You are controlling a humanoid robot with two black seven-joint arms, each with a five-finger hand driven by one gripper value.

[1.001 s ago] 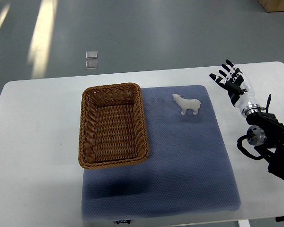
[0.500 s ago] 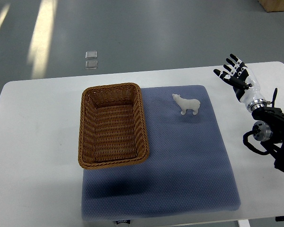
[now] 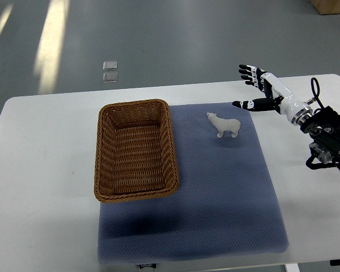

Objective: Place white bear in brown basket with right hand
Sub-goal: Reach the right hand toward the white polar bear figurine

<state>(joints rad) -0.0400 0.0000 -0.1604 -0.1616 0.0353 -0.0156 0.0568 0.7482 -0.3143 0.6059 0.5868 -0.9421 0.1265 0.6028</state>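
A small white bear [image 3: 224, 124] stands on the blue mat [image 3: 215, 192], right of the brown wicker basket [image 3: 135, 149], which holds nothing. My right hand [image 3: 256, 88] hovers above the mat's far right corner, up and to the right of the bear and apart from it. Its fingers are spread wide, the thumb pointing toward the bear, and it holds nothing. The left arm does not show.
The mat lies on a white table [image 3: 39, 170] whose edges run close to the picture's left and bottom. Two small clear squares [image 3: 109, 72] lie on the grey floor beyond the table. A brown box corner [image 3: 332, 5] shows at the top right.
My right hand has swung left toward the bear, turning so the palm faces the bear with the thumb extended. Bear and basket have not moved.
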